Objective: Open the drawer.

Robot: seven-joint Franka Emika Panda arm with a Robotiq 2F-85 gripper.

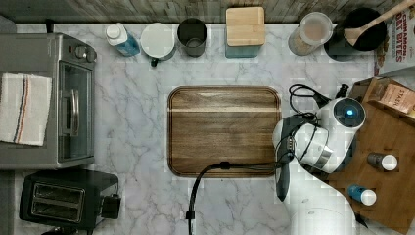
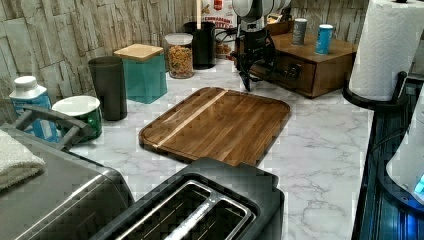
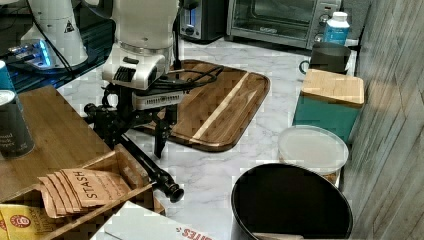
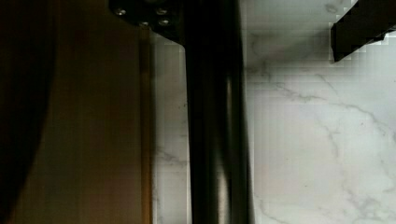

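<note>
End effector (image 3: pixel 136 147): fingers spread wide, pointing down, one on each side of the drawer's black bar handle (image 3: pixel 150 170), holding nothing; in the wrist view one finger (image 4: pixel 359 28) stands apart from the bar.
Desk (image 1: pixel 137 122): white marble with grey veins, carries everything.
Wall (image 2: pixel 60 35): grey stone-look tiles behind the row of containers.
Toaster oven (image 1: pixel 58 98): silver, at the top view's left, striped towel (image 1: pixel 24 107) lying on it.
Cabinet (image 2: pixel 330 75): wooden, at the top view's right edge, the arm's wrist over its front.
Drawer (image 2: pixel 280 62): in the cabinet's front, facing the tray; front looks flush or nearly flush with the cabinet, cannot tell exactly.
Tray (image 1: pixel 224 131): flat wood with rounded corners, mid-desk, between toaster oven and cabinet, bare.
Toaster (image 1: pixel 63 198): black, two slots, just beside the toaster oven.
Paper towel roll (image 2: pixel 387 45): upright on a black stand, the left view's right.
Back row along the wall: black pot (image 1: pixel 364 29) with a wooden spoon, teal box (image 1: pixel 244 29) with a wood lid, clear jar (image 1: pixel 313 32), dark cup (image 1: pixel 192 35), green mug (image 1: pixel 157 41), blue bottle (image 1: pixel 121 39).
Cabinet top: tea packets (image 3: pixel 80 187) in a wooden holder, two small canisters (image 1: pixel 382 161) upright, near each other.
Cable (image 1: pixel 195 186): black, crossing the tray's near edge.
</note>
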